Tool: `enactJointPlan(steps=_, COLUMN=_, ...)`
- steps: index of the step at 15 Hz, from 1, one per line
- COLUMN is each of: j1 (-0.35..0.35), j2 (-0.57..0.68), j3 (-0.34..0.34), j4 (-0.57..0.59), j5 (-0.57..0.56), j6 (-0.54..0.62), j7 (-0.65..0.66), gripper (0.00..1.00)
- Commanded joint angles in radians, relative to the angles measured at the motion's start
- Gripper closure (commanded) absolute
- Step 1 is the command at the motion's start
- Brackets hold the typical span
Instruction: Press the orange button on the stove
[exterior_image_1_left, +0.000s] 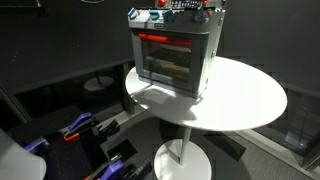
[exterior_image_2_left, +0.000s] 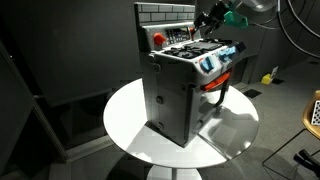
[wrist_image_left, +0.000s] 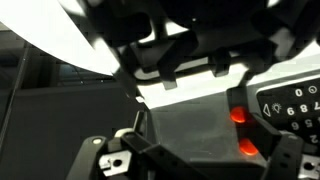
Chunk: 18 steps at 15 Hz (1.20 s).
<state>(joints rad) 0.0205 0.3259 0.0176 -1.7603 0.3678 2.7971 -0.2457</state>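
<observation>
The stove (exterior_image_1_left: 170, 55) is a small grey toy oven with a dark glass door and a red bar handle, standing on a round white table (exterior_image_1_left: 250, 100). It also shows in an exterior view (exterior_image_2_left: 180, 90), with red-orange and blue knobs (exterior_image_2_left: 215, 63) at its top front and a red button (exterior_image_2_left: 158, 37) on its back panel. My gripper (exterior_image_2_left: 208, 20) hovers just above the rear of the stove top, fingers apparently open and holding nothing. In the wrist view, two glowing orange buttons (wrist_image_left: 238, 115) lie on the stove's back panel, close ahead of my gripper (wrist_image_left: 200, 172).
The table (exterior_image_2_left: 130, 125) stands on a white pedestal (exterior_image_1_left: 180, 155). Dark curtains surround the scene. Cables and clamps with orange and purple parts (exterior_image_1_left: 75, 130) are on the robot's dark stand beside the table. A tiled back panel (exterior_image_2_left: 165, 14) rises behind the stove top.
</observation>
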Motion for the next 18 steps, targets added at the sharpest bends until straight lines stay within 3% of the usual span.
enactJointPlan(steps=1, j1=-0.019, j2=0.018, j3=0.017, j4=0.045, j5=0.022, j6=-0.01, j7=-0.037, gripper=0.0)
enactJointPlan(steps=18, j1=-0.013, j2=-0.025, j3=0.006, j4=-0.005, j5=0.011, j6=-0.011, j7=-0.02, gripper=0.0)
